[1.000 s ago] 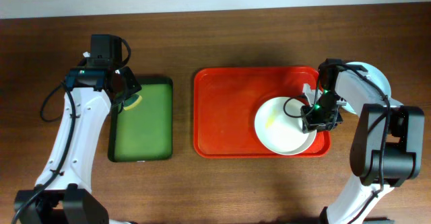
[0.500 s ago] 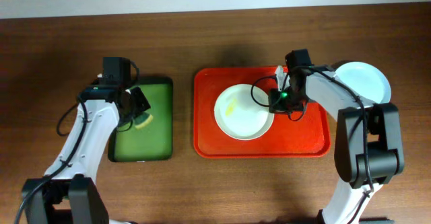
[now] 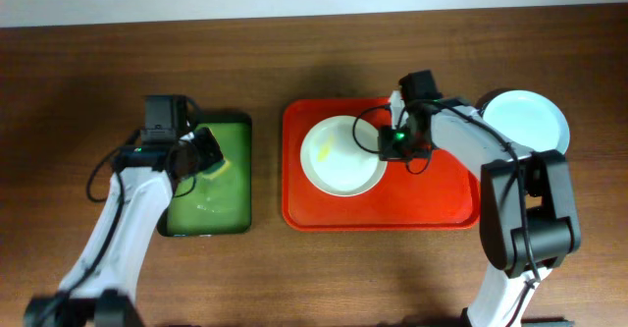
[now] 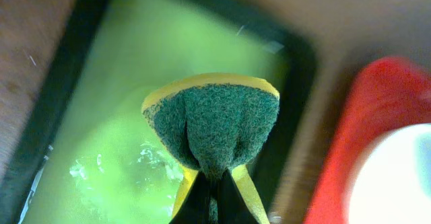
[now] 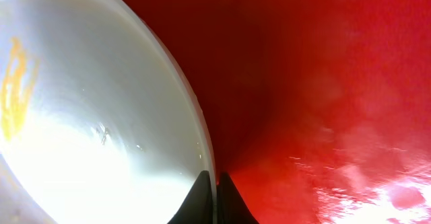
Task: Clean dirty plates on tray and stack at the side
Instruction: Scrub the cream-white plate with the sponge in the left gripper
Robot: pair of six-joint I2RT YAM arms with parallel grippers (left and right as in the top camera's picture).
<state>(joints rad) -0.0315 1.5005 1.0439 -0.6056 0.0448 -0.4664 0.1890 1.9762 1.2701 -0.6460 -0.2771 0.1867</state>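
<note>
Pinching the right rim of the cream-white plate (image 3: pixel 339 160) with the right claw (image 3: pixel 392 142), pressed almost together with only the thin rim between. From the right wrist, shown as two dark tips of the right claw (image 5: pixel 215 190) meeting on the edge of the cream-white plate (image 5: pixel 87 136).

Lying in the left half of the red tray (image 3: pixel 432 194), with a yellowish smear (image 3: pixel 324 152) left of centre.

Squeezing a folded yellow-and-green sponge (image 4: pixel 212 123) in the left claw (image 4: pixel 212 200), clamped tight, green scouring side outward. Held over the dark green tray (image 3: pixel 211 209), just left of the red tray on the desk (image 3: pixel 294 278).

Set apart on the desk off the red tray's upper right corner: a pale plate (image 3: pixel 530 116).

Since half a second ago: dragged the cream-white plate a little farther left; moved the sponge slightly right. Since a second ago: brought the cream-white plate over from the tray's lower right corner.
</note>
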